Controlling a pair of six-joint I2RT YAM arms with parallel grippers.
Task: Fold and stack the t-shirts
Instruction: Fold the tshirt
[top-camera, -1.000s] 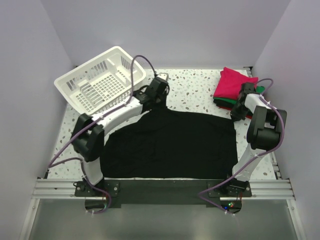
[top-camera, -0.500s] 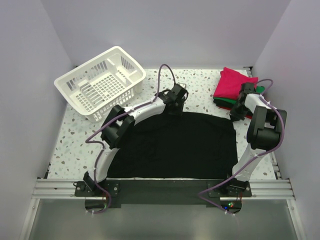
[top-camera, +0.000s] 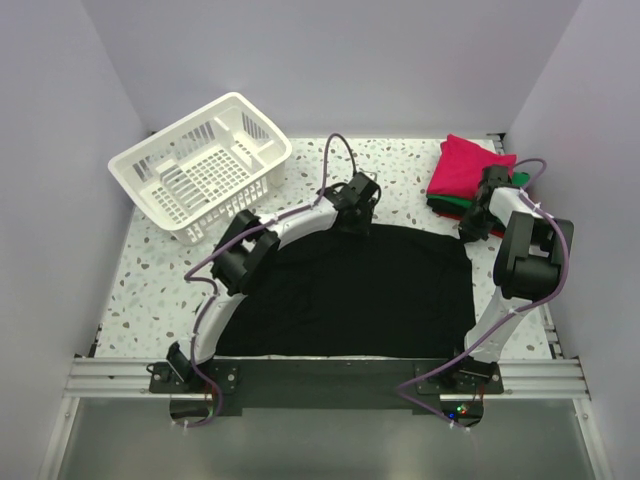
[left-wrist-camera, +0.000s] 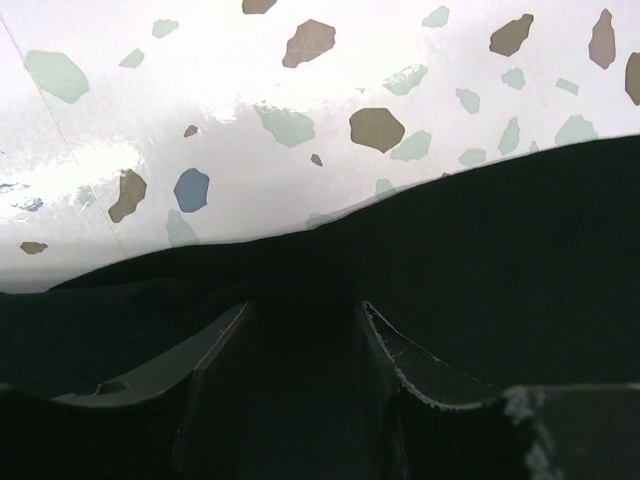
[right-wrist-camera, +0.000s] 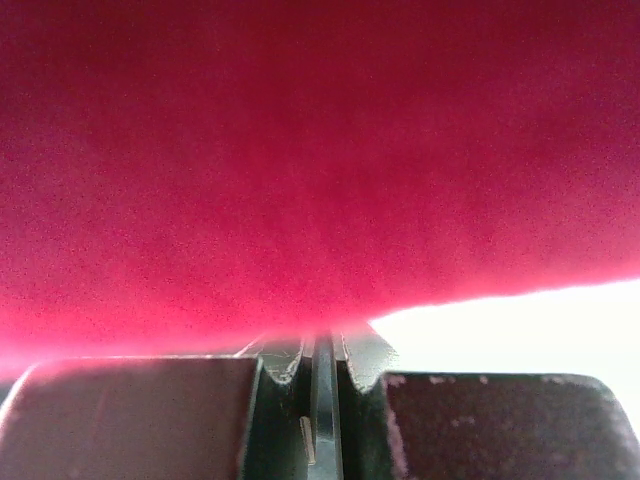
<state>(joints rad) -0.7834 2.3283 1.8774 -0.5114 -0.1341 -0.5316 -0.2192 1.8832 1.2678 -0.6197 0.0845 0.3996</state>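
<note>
The large black t-shirt (top-camera: 350, 290) lies spread across the middle of the table (top-camera: 400, 180), its near hem along the front edge and its far edge curved. My left gripper (left-wrist-camera: 305, 305) sits right at that far edge, jaws apart, with black cloth below them and nothing pinched. To fold well, I judge I should take hold just inside the hem, lift only enough to clear the layer beneath, and carry the edge straight so it does not bunch. The folded stack (top-camera: 470, 170), magenta on top with green and red under it, waits at the far right corner. My right gripper (right-wrist-camera: 322, 345) is closed tight just beside it, gripping a thin bit of cloth. The white basket (top-camera: 205, 165) crowds the far left, while bare table beyond the shirt gives room.
</note>
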